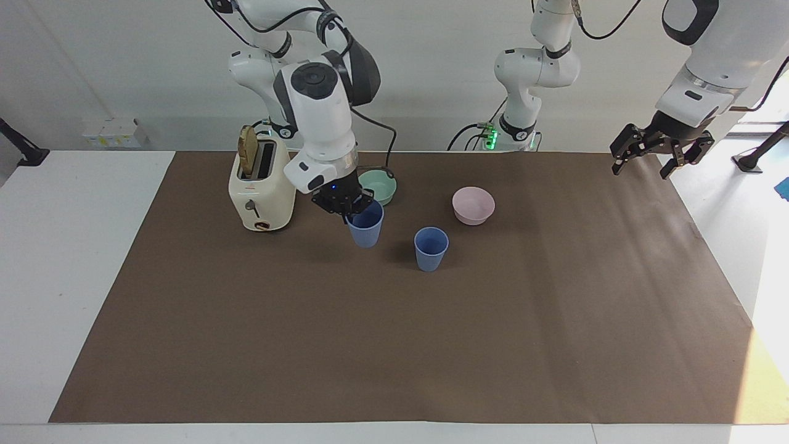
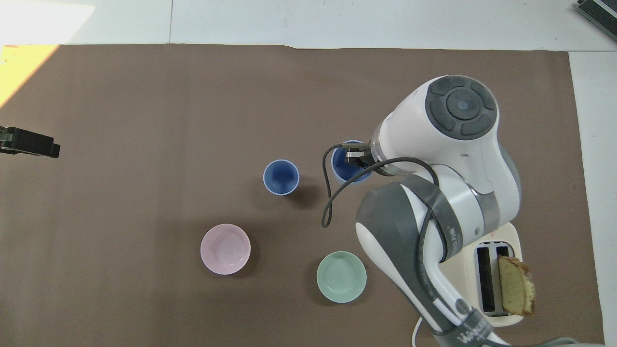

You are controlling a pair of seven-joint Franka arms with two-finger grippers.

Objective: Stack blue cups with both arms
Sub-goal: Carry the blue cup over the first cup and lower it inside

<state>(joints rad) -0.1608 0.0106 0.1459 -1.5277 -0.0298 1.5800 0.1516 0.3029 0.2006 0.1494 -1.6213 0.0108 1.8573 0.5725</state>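
Note:
One blue cup [image 1: 431, 248] stands upright on the brown mat near the table's middle; it also shows in the overhead view [image 2: 281, 177]. My right gripper [image 1: 346, 206] is shut on the rim of the second blue cup [image 1: 365, 229] and holds it upright well above the mat, beside the standing cup, toward the right arm's end. In the overhead view this gripper [image 2: 355, 157] sits on the held cup's rim [image 2: 341, 166]. My left gripper [image 1: 658, 156] is open and empty, and waits raised over the mat's edge at the left arm's end [image 2: 29, 143].
A mint-green bowl [image 1: 381, 185] [image 2: 341, 276] and a pale pink bowl [image 1: 473, 205] [image 2: 225, 248] sit nearer to the robots than the cups. A cream toaster [image 1: 261, 191] [image 2: 501, 289] with a bread slice stands at the right arm's end.

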